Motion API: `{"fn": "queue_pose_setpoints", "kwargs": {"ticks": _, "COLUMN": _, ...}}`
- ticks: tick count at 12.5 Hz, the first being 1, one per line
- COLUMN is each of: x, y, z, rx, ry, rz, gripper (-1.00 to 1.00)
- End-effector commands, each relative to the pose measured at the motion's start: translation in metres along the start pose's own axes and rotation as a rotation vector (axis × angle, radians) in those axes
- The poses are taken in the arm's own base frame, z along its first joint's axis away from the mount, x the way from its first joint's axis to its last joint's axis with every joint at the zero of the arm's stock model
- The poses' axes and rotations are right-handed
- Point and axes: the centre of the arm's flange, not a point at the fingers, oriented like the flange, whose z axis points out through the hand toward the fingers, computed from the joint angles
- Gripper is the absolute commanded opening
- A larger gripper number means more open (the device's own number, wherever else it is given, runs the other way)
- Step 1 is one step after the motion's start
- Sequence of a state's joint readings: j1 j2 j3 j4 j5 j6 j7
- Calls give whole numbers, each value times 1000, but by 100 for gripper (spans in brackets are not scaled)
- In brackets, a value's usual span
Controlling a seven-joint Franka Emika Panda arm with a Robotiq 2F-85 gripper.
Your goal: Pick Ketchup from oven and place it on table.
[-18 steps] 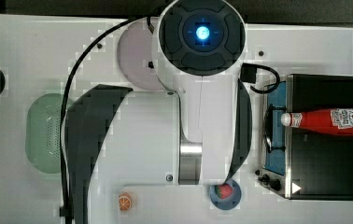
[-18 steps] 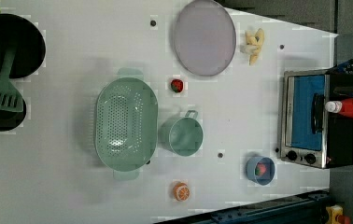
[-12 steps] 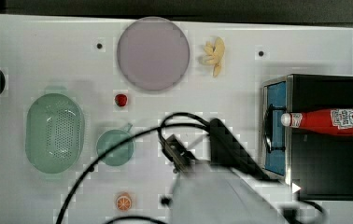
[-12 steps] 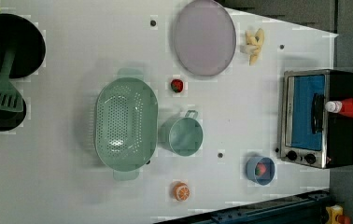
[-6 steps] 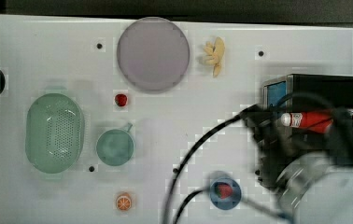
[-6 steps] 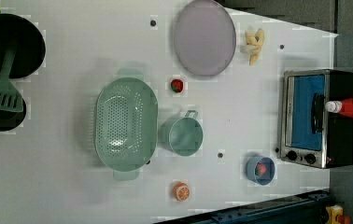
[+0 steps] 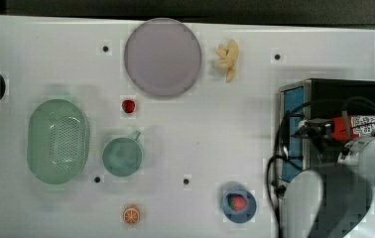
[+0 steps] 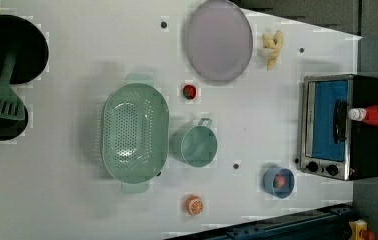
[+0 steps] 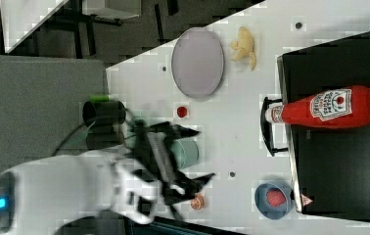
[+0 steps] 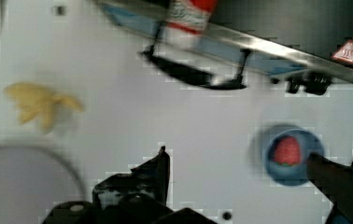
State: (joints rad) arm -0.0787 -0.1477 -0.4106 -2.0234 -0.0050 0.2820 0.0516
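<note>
Here you have the pincer (image 9: pixel 188 159) spread wide, its two black fingers (image 10: pixel 158 165) well apart and holding nothing. In the right view it hangs over the white tabletop (image 9: pixel 242 93) with small dark holes, and the pale green mug (image 9: pixel 188 152) sits directly behind it.

The slim red plastic ketchup bottle (image 9: pixel 327 108) with white cap and white printed label lies on its side on the roof of the boxy black toaster oven (image 9: pixel 339 166), well apart from the pincer toward the right view's right. Its cap end juts past the oven's silver front, above the dark door handle (image 9: pixel 267 126). In the wrist view you see the bottle's capped end (image 10: pixel 186 21) ahead of the fingers, crossing the silver front edge (image 10: pixel 277 51) of the oven.

In the top view the arm's white body (image 7: pixel 344 198) and black cables overlap the oven (image 7: pixel 346 91) and part of the bottle (image 7: pixel 356 126); the fingers cannot be made out there.

Between pincer and oven, in the right view, a small blue bowl (image 9: pixel 273 198) holding a red strawberry stands near the oven's front. An orange slice (image 9: pixel 197 202) lies just by the lower finger. A loose red strawberry (image 9: pixel 182 111), a round grey-lilac plate (image 9: pixel 197 61) and a yellow peeled banana (image 9: pixel 244 46) lie beyond the pincer, toward the right view's top. In the left view the green perforated colander (image 8: pixel 134 132) sits beside the mug (image 8: pixel 194 145).
</note>
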Motion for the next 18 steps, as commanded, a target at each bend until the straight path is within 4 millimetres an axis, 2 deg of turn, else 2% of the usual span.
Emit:
{"fn": "queue_pose_setpoints", "kwargs": {"ticks": 1, "x": 40, "y": 2, "z": -12, "rx": 69, "ry": 75, "rz": 13, "gripper": 100}}
{"fn": "queue_pose_setpoints", "kwargs": {"ticks": 7, "x": 127, "y": 1, "z": 33, "rx": -8, "ry": 185, "rz": 136, "gripper": 100}}
{"fn": "queue_pose_setpoints", "kwargs": {"ticks": 10, "x": 159, "y": -2, "z": 56, "rx": -40, "ry": 213, "rz": 189, "gripper": 100}}
{"fn": "queue_pose_setpoints", "kwargs": {"ticks": 14, "x": 182, "y": -2, "z": 96, "rx": -4, "ry": 171, "rz": 281, "gripper": 100}}
{"fn": "queue_pose_setpoints", "kwargs": {"ticks": 18, "x": 189, "y": -4, "z": 124, "rx": -15, "ry": 166, "rz": 301, "gripper": 100}}
